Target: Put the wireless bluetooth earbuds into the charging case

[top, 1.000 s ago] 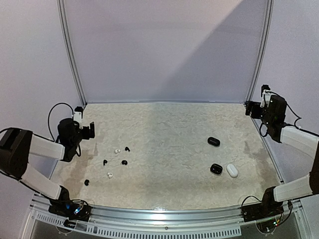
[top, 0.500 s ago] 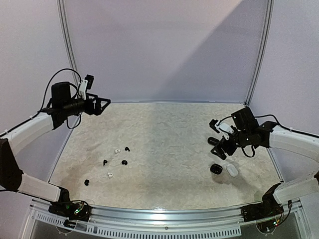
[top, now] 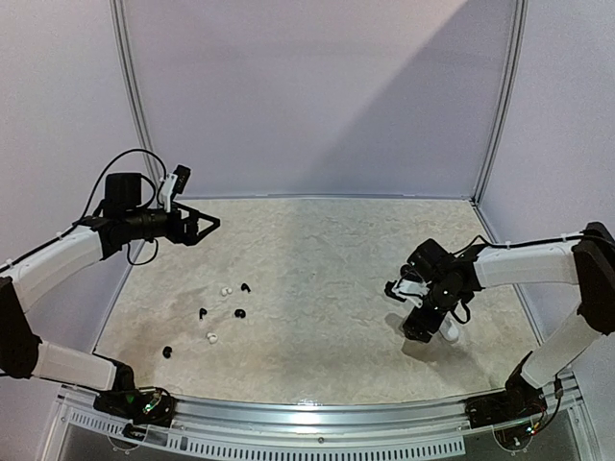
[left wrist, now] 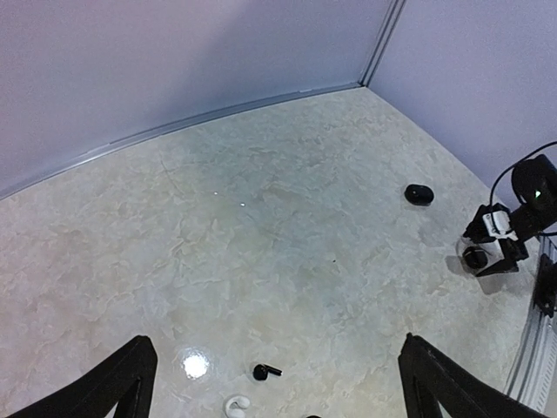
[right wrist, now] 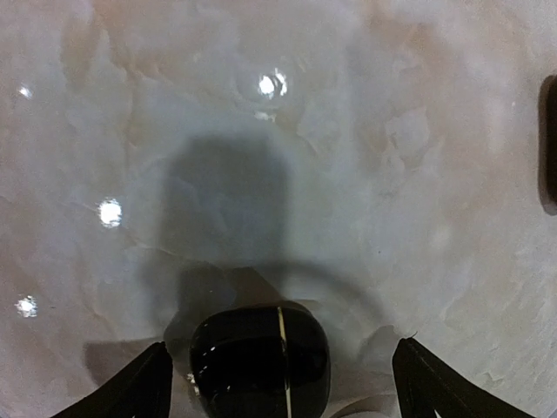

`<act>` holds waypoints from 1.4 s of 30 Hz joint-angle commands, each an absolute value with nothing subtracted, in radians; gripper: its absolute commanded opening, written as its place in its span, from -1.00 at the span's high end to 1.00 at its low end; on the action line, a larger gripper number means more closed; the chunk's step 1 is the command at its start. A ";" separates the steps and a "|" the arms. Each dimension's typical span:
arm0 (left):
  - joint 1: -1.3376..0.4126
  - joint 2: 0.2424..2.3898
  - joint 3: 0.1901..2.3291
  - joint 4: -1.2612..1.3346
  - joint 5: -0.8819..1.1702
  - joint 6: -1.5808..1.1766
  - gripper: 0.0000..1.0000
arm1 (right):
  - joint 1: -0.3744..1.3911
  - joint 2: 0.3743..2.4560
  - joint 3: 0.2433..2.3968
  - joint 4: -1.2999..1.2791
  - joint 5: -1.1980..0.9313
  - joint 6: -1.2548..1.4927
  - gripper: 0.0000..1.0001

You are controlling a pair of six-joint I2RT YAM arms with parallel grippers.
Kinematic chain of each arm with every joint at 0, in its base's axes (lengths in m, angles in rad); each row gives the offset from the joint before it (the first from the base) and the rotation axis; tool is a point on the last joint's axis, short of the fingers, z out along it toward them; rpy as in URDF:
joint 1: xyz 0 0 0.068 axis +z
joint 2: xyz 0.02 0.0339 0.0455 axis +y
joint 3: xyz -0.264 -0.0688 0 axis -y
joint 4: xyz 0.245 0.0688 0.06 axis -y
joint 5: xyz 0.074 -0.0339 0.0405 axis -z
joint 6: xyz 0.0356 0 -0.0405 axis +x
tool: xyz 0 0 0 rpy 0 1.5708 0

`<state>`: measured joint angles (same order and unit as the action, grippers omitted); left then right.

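Note:
Several tiny earbuds lie loose at the left of the table: white ones (top: 225, 289) (top: 211, 337) and black ones (top: 246, 286) (top: 239, 313) (top: 167, 351). My left gripper (top: 197, 228) is open and empty, raised above the back left. Its wrist view shows a black earbud (left wrist: 261, 372) and a white earbud (left wrist: 237, 405) far below the gripper (left wrist: 275, 344). My right gripper (top: 420, 325) is open and low over a glossy black case (right wrist: 259, 361). The case sits between its fingers (right wrist: 139, 387), untouched.
A white case (top: 448, 332) lies just right of the black case. A second black case (left wrist: 419, 193) lies farther back; it shows at the right wrist view's right edge (right wrist: 548, 144). Walls enclose the table's back and sides.
My right arm swung in from the right wall and came down over the near black case. My left arm rose from the left side and now points over the table.

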<state>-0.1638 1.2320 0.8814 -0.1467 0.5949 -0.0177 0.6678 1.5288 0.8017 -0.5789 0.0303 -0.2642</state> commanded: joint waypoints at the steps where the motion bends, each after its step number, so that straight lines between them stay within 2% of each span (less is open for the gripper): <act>1: -0.186 1.211 0.867 -0.186 0.586 0.009 -0.99 | 0.669 1.623 0.853 -0.640 0.076 -0.248 -0.69; 14: -0.198 1.202 0.855 -0.187 0.586 0.050 -0.99 | 0.670 1.587 0.852 -0.739 0.045 -0.314 -0.45; 21: -0.198 1.204 0.863 -0.183 0.591 0.047 -0.99 | 0.670 1.599 0.864 -0.688 0.041 -0.300 0.10; 26: -0.198 1.203 0.883 -0.188 0.590 -0.018 -0.98 | 0.669 1.545 0.874 -0.633 0.088 -0.288 0.33; 30: -0.198 1.207 0.917 -0.170 0.624 -0.119 -0.78 | 0.707 1.420 0.921 -0.498 0.139 -0.294 0.39; 35: -0.205 1.212 0.958 -0.173 0.685 -0.271 -0.46 | 0.844 1.320 0.961 -0.065 0.163 -0.395 0.45; 38: -0.240 1.208 1.005 -0.204 0.726 -0.236 -0.39 | 0.926 1.384 1.050 0.125 0.186 -0.486 0.48; 42: -0.310 1.221 1.087 -0.299 0.751 -0.138 -0.29 | 1.020 1.569 1.258 0.178 0.221 -0.619 0.51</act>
